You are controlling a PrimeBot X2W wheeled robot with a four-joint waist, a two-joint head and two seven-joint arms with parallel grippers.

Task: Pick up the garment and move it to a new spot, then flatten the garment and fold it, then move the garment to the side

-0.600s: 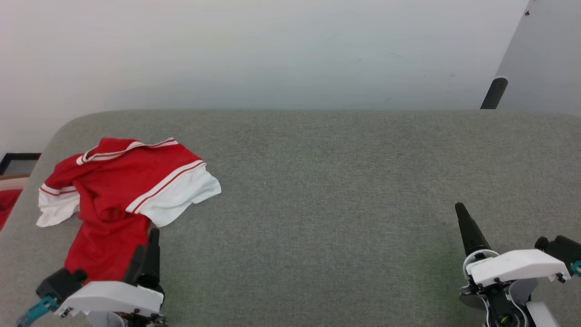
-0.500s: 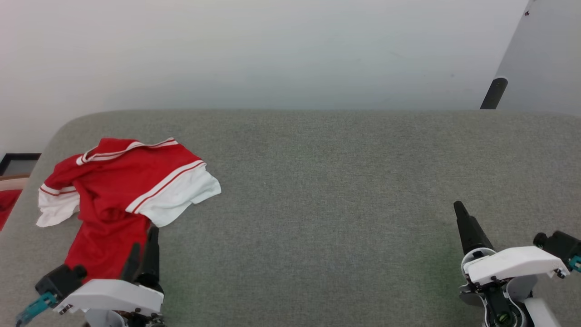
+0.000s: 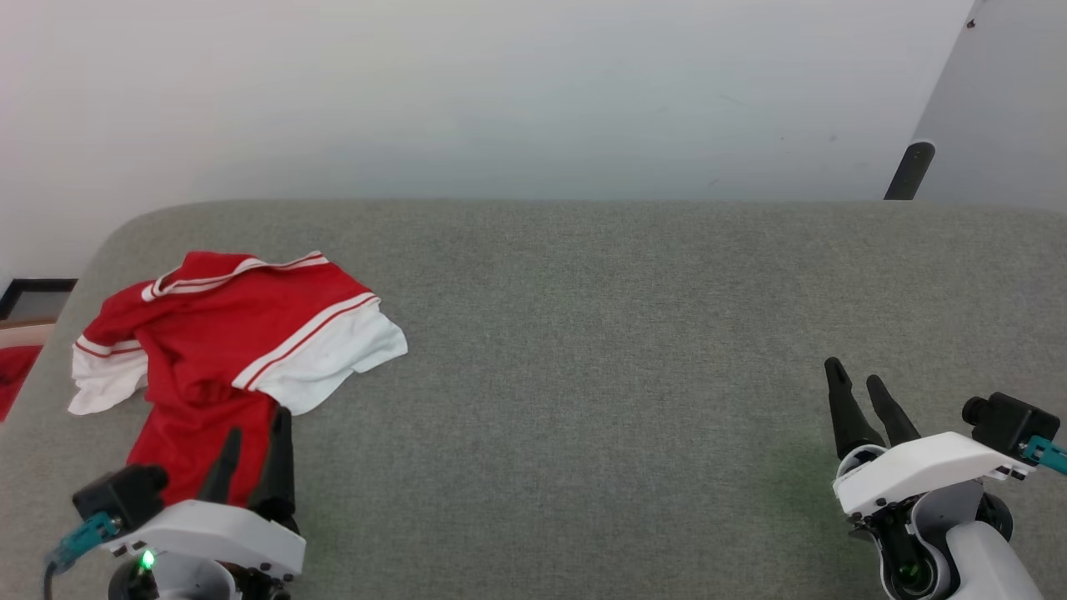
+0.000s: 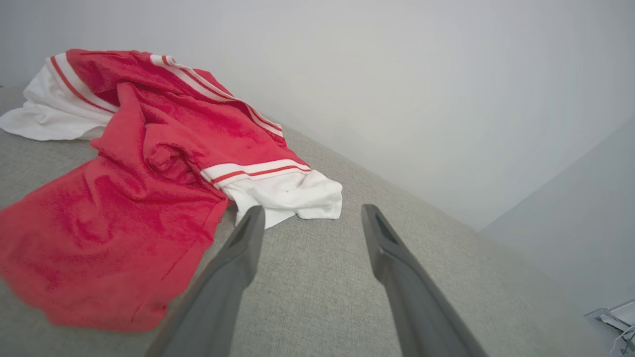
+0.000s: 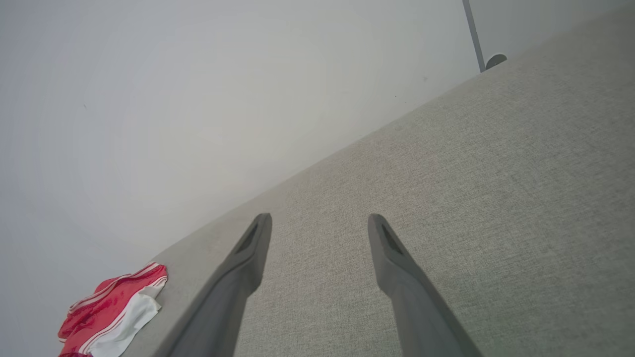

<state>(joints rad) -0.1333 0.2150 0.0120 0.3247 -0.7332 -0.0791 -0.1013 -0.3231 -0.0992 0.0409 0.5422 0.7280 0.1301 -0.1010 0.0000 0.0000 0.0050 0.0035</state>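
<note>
Left gripper: fingers spread wide, nothing between them. The garment lies just ahead of these fingers and off to their left side. In the head view the left finger's tip sits over the garment's red lower flap and the right finger's tip is just beside that flap's edge; contact or not, cannot tell. In the left wrist view the red flap runs along the left finger's outer side, and a white sleeve end lies just past that fingertip. The gap between the two fingers is over bare grey surface.

Right gripper: fingers also spread wide and holding nothing, over bare grey surface. It is well apart from the garment, which lies far off to the left of those fingers in the right wrist view.

Garment look: crumpled, not flat, bunched in the middle with folds. Red body. Two white sleeve ends, one to each side, each with red-and-white striped trim above the white. A striped band also runs along the edge farthest from the fingers. One red flap stretches toward the left gripper.
</note>
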